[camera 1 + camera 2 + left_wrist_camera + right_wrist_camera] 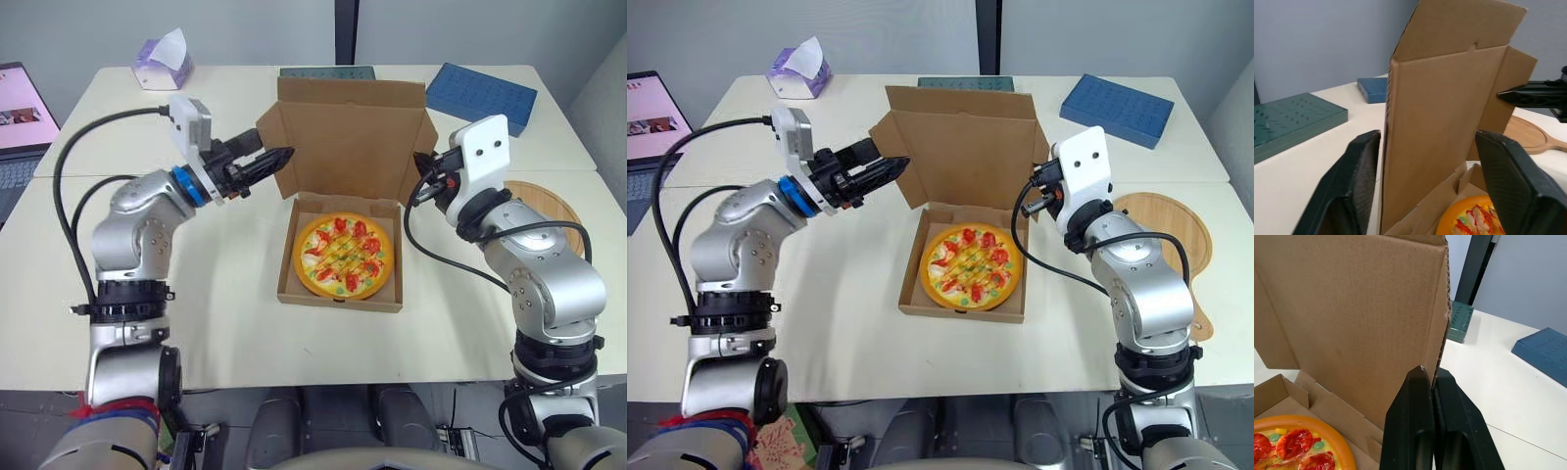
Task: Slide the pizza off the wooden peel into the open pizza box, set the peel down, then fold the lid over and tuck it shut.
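Note:
The pizza (345,255) lies in the base of the open cardboard box (338,299). The lid (348,137) stands upright behind it with its side flaps angled forward. My left gripper (277,157) is open at the lid's left flap. In the left wrist view its fingers (1359,166) straddle the flap's edge without touching it. My right gripper (423,174) is shut, and its fingertips (1422,382) pinch the edge of the lid's right flap. The wooden peel (549,201) lies flat on the table behind my right arm.
A blue box (480,95) sits at the back right and a green board (326,71) lies behind the lid. A tissue box (162,64) stands at the back left. A laptop (20,117) is on the far left.

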Controlling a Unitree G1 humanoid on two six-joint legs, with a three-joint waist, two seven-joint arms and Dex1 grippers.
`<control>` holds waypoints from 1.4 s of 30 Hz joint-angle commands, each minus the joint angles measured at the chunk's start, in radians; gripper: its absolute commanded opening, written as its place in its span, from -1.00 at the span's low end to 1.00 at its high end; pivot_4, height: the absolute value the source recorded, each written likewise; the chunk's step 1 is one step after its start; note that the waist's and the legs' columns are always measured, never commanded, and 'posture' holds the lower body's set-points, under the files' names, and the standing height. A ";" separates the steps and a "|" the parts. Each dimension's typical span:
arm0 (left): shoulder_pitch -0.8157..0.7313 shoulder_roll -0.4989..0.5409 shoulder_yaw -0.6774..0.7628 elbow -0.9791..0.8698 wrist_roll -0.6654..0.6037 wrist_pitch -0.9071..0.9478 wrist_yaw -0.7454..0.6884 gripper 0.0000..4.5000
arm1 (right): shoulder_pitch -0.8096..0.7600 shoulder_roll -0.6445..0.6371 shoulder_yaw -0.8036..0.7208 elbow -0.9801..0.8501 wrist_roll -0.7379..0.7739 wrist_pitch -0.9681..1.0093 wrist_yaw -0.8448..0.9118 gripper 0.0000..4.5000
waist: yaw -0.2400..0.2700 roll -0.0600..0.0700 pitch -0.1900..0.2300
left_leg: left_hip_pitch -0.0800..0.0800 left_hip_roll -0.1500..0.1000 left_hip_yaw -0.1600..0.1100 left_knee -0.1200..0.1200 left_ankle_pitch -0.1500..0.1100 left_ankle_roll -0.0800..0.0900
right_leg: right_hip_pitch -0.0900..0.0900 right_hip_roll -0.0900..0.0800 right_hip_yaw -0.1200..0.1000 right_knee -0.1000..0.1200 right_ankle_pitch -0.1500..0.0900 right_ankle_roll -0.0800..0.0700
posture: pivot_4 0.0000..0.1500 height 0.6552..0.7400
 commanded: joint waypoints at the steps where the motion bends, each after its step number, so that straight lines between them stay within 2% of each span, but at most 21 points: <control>1: -0.055 0.021 0.007 0.061 -0.005 -0.008 -0.027 0.34 | -0.010 -0.007 -0.002 -0.029 0.014 -0.011 0.014 -1.00 | -0.001 0.000 0.000 | 0.000 0.000 0.000 0.000 0.000 0.000 | 0.000 0.000 0.000 0.000 0.000 0.000 | 1.00 0.72; 9: -0.115 0.019 0.005 0.163 0.001 0.011 -0.040 0.34 | -0.011 -0.011 -0.002 -0.032 0.016 -0.007 0.021 -1.00 | -0.005 0.000 0.000 | 0.000 0.000 0.000 0.000 0.000 0.000 | 0.000 0.000 0.000 0.000 0.000 0.000 | 1.00 0.72; 12: -0.125 0.011 0.007 0.173 0.006 -0.001 -0.029 0.08 | -0.011 -0.011 -0.002 -0.035 0.017 -0.005 0.021 -1.00 | -0.005 0.000 0.000 | 0.000 0.000 0.000 0.000 0.000 0.000 | 0.000 0.000 0.000 0.000 0.000 0.000 | 1.00 0.72; 19: -0.097 0.006 0.015 0.109 0.009 -0.006 0.012 -0.91 | -0.007 -0.007 0.001 -0.042 0.018 -0.002 0.016 -1.00 | -0.005 0.000 0.000 | 0.000 0.000 0.000 0.000 0.000 0.000 | 0.000 0.000 0.000 0.000 0.000 0.000 | 1.00 0.72; 20: -0.084 0.006 0.019 0.086 0.004 0.003 0.023 -1.00 | -0.006 -0.006 0.001 -0.044 0.018 -0.001 0.015 -1.00 | -0.005 0.000 0.000 | 0.000 0.000 0.000 0.000 0.000 0.000 | 0.000 0.000 0.000 0.000 0.000 0.000 | 1.00 0.72; 28: 0.026 -0.010 0.017 -0.127 -0.001 0.041 0.159 -1.00 | -0.006 -0.001 0.003 -0.044 0.015 0.001 0.006 -1.00 | -0.005 0.000 0.000 | 0.000 0.000 0.000 0.000 0.000 0.000 | 0.000 0.000 0.000 0.001 0.000 0.000 | 1.00 0.72; 36: 0.156 -0.164 0.021 -0.450 -0.002 0.110 0.484 -1.00 | 0.004 0.046 0.032 -0.084 -0.015 0.023 -0.066 -1.00 | -0.001 0.000 0.000 | 0.000 0.000 -0.001 0.000 0.000 0.000 | 0.000 0.000 0.000 0.001 0.000 0.000 | 1.00 0.72; 42: 0.273 -0.266 -0.036 -0.650 0.021 0.131 0.654 -1.00 | 0.003 0.095 0.048 -0.122 -0.016 0.053 -0.103 -1.00 | 0.000 0.000 0.000 | 0.000 0.000 0.000 0.000 0.000 0.000 | 0.000 0.000 0.001 0.001 0.000 0.000 | 1.00 0.72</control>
